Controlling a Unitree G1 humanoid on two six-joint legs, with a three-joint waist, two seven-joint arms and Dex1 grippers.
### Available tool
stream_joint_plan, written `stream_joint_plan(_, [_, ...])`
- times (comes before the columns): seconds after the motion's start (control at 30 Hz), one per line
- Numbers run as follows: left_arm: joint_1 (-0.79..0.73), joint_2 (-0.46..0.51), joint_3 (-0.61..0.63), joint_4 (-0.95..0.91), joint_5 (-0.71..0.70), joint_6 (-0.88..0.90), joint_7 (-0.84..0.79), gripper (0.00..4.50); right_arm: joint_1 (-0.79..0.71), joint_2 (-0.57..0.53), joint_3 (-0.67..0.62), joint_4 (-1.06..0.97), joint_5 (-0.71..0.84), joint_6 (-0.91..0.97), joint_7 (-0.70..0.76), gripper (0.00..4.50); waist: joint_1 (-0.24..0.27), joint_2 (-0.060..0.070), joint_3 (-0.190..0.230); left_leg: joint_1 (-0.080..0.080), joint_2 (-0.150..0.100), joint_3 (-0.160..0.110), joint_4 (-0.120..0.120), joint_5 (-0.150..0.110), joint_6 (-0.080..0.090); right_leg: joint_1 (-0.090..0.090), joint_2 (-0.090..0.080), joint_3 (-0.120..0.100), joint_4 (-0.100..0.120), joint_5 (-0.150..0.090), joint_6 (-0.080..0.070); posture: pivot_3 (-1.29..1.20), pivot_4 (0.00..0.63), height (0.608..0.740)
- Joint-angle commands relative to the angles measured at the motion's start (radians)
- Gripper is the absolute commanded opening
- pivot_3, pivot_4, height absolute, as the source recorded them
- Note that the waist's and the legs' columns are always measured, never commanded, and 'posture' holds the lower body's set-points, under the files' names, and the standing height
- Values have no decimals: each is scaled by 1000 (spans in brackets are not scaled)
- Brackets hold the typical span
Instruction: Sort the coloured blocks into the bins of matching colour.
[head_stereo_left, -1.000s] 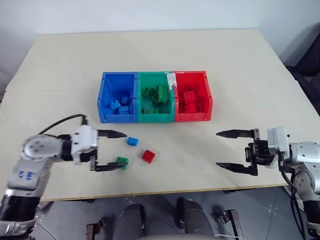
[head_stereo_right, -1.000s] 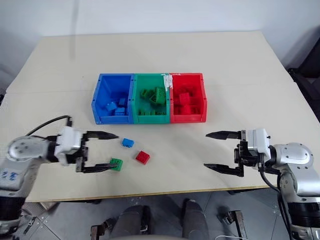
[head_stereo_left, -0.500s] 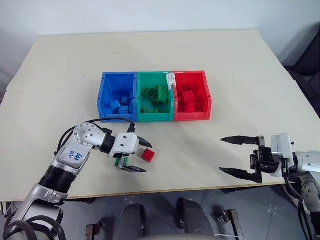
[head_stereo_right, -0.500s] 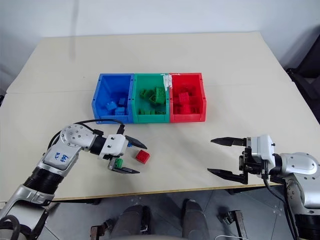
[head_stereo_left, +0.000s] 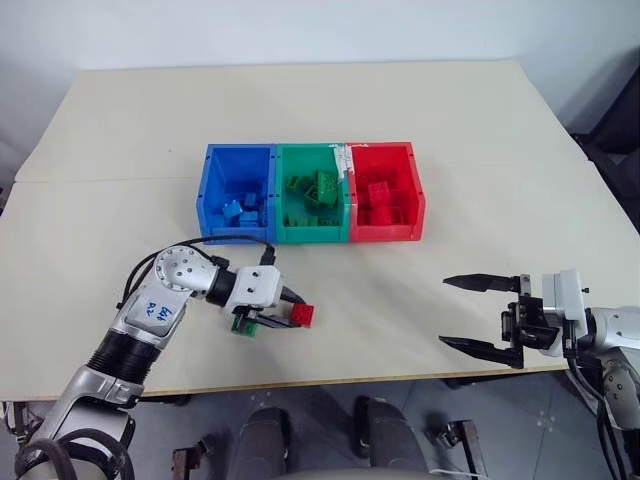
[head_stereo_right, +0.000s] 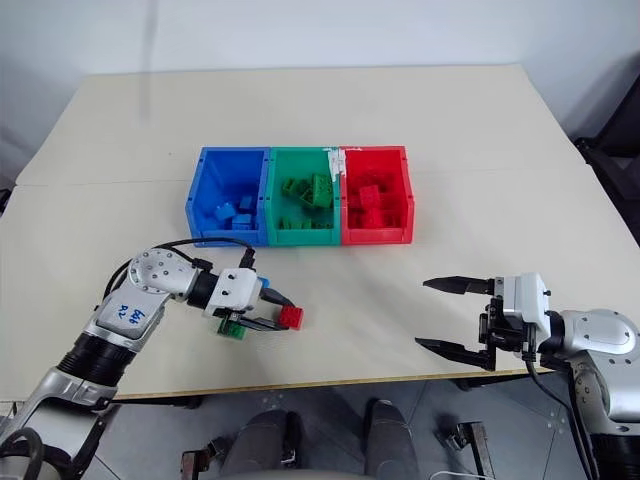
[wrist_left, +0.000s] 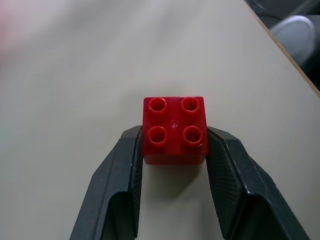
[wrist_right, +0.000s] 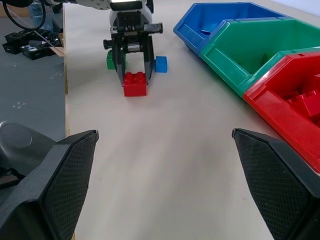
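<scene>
So the left gripper (wrist_left: 174, 145) has just clamped onto the red block (wrist_left: 174, 130), green block (wrist_right: 110, 59) to the left of it; red bin (head_stereo_left: 385, 200) next. Right gripper (head_stereo_left: 478, 315) hangs wide open.

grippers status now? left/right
Left gripper: shut on the red block, block on the table.
Right gripper: open, holding nothing.
</scene>
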Motion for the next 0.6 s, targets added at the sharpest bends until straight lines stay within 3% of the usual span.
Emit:
stream_joint_plan(0.03, [-47, -61, 98, -62, -157, 98, 40, 1454, 9, 11, -80, -16, 36, -10, -44, 4500, 4, 0, 0, 0, 0, 0, 0, 0, 0, 0, 0, 0, 0, 0, 0, 0, 150, 740])
stream_joint_plan(0.17, [-147, -144, 159, -16, -231, 216, 123, 1454, 32, 51, -165, -34, 52, -27, -133, 4500, 18, 0, 0, 0, 0, -1, 1, 0, 0, 1, 0, 0, 1, 0, 1, 0, 150, 740])
stream_joint_plan(0.27, [-251, -207, 168, 77, -211, 239, 187, 1454, 53, 74, -224, -44, 58, -24, -197, 4500, 23, 0, 0, 0, -1, -2, 1, 1, 0, 2, 0, 0, 0, 1, 1, 0, 150, 740])
stream_joint_plan(0.6, [-716, -444, 137, 807, 60, -77, 519, 1454, 135, 153, -310, -88, 45, -57, -341, 4500, 20, -1, 0, 0, -4, -5, 1, -1, 5, 11, 0, -2, -16, 5, 7, 0, 150, 740])
